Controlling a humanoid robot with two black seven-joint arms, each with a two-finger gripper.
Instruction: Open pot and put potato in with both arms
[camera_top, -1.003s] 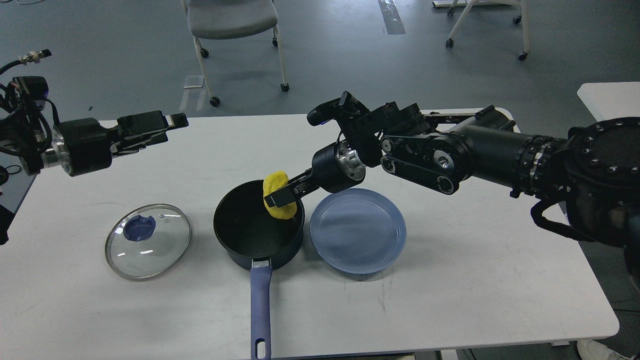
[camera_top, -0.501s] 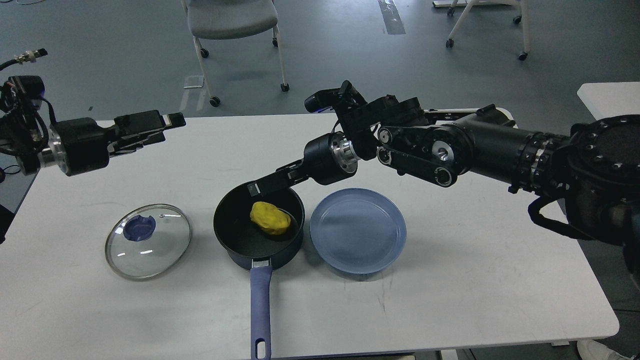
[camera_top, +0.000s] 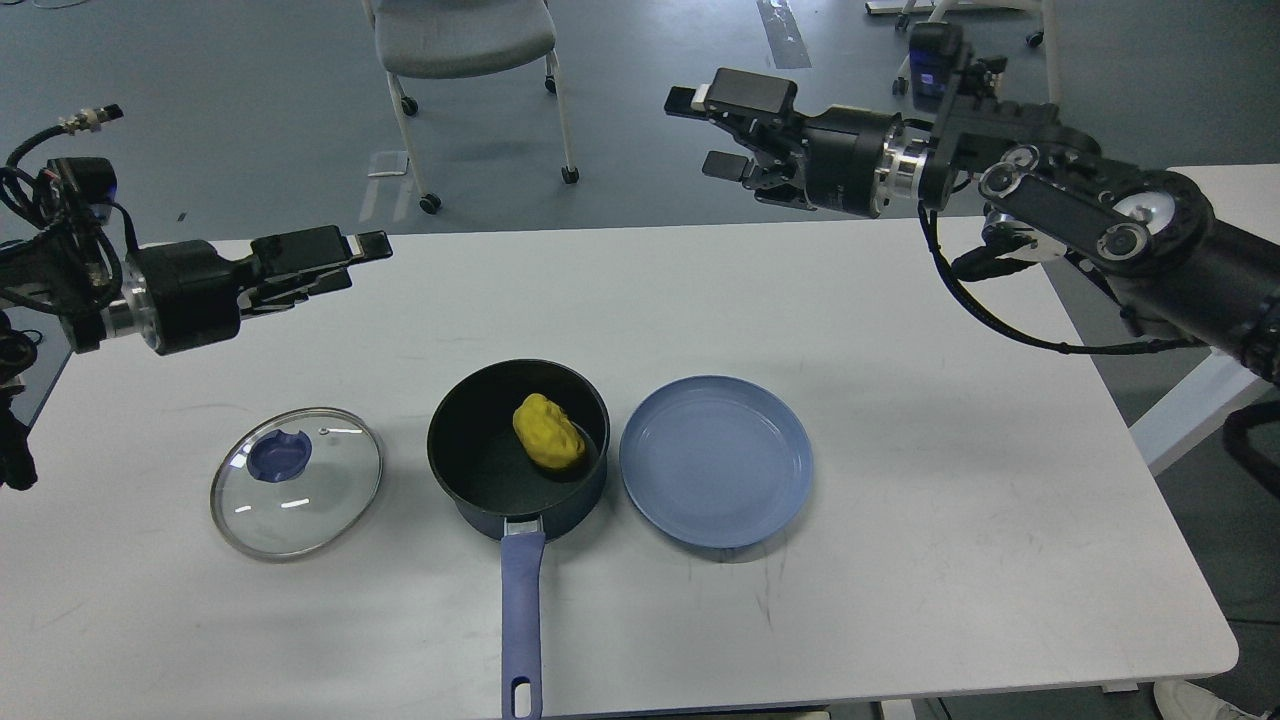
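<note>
The potato (camera_top: 548, 445) lies inside the open pot (camera_top: 470, 465), lid (camera_top: 296, 481) on the table beside it. The right gripper (camera_top: 712, 132) hangs high, fingers spread and empty; the left gripper (camera_top: 350, 258) I cannot tell. The long handle overhangs the table edge, so I'd judge a low-swinging arm could knock it.

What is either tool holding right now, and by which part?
Nothing is held. The right tool hangs open and empty beyond the table's far edge; the left tool grips nothing either. The potato lies loose in the pot.

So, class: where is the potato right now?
In the head view the potato lies inside the open pot, toward its right side, with the lid to the pot's left and the plate to its right.
</note>
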